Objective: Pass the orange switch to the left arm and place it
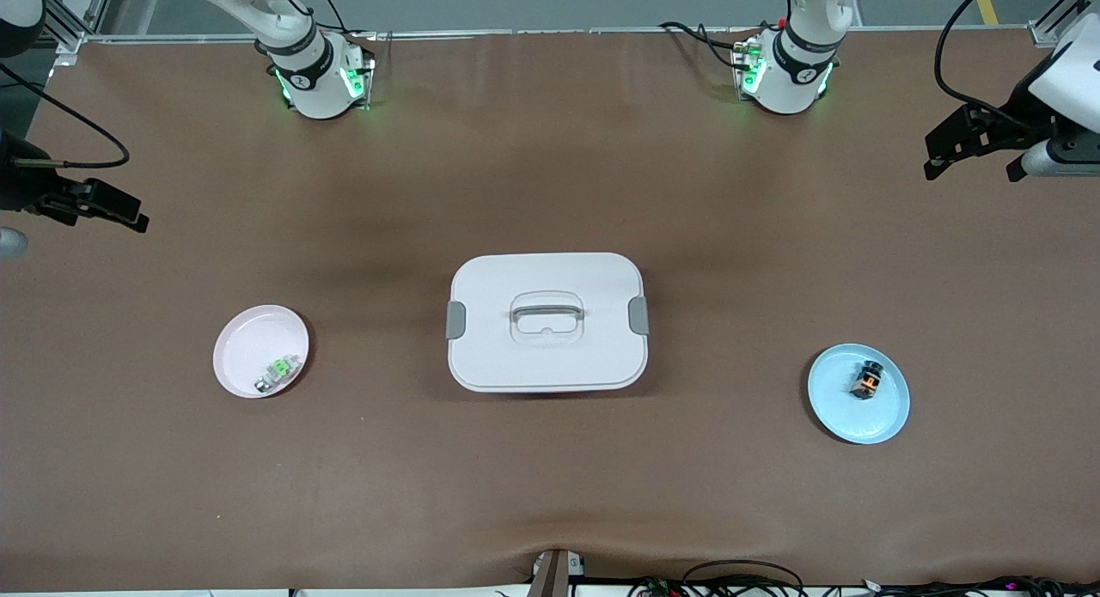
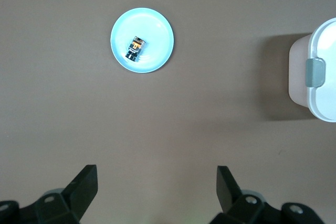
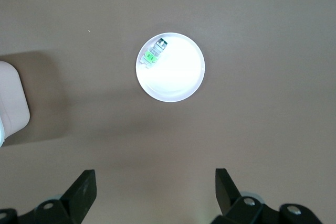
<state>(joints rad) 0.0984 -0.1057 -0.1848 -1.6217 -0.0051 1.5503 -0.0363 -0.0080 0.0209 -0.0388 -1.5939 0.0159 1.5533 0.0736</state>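
Brown table (image 1: pixel 550 494), grey floor (image 1: pixel 550 0)

Even overhead light, soft shadows

The box (image 1: pixel 547 322) sits mid-frame on the counter (image 1: pixel 550 477); the orange switch (image 1: pixel 868 380) lies on a blue plate (image 1: pixel 885 417), lower right of the frame.

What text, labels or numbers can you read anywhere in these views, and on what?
None can be read.
orange switch on the blue plate: orange markings, too small to read.
green-and-white part on the pink plate: no legible print.
box: plain lid, no label.
Arm bases: small round emblems, unreadable.
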